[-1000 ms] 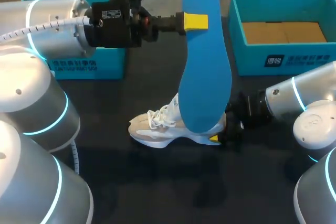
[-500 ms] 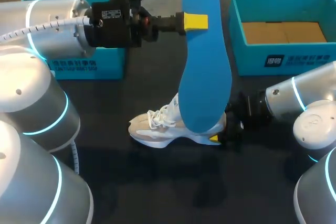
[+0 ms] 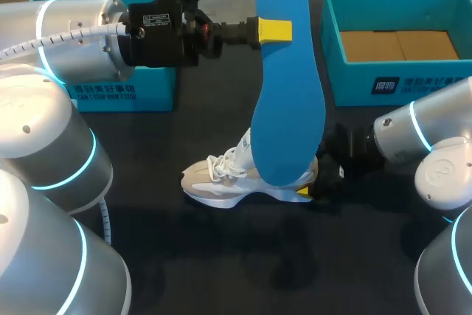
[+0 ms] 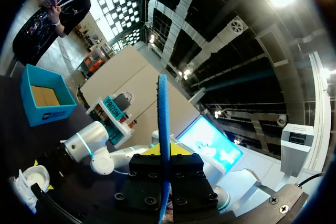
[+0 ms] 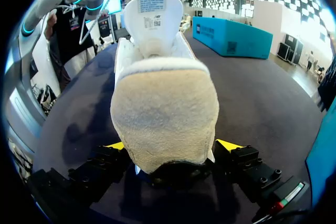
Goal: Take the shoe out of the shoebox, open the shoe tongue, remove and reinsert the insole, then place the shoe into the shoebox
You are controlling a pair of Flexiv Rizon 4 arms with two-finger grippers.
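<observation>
From above, your left gripper [image 3: 274,31] clamps the blue insole [image 3: 287,108] upright over the shoe [image 3: 221,181], with your right gripper [image 3: 305,192] at its heel. The left wrist view shows the insole edge-on, pinched between the fingers. The right wrist view shows the heel squeezed between both yellow tips.

The left arm [image 3: 81,38] stretches level, high above the counter [image 3: 221,256], and the left tool [image 3: 274,30] is clamped on the blue insole [image 3: 287,108]. The right arm [image 3: 413,134] lies low, with the right tool [image 3: 302,194] gripping both sides of the shoe [image 5: 163,114] heel.
</observation>
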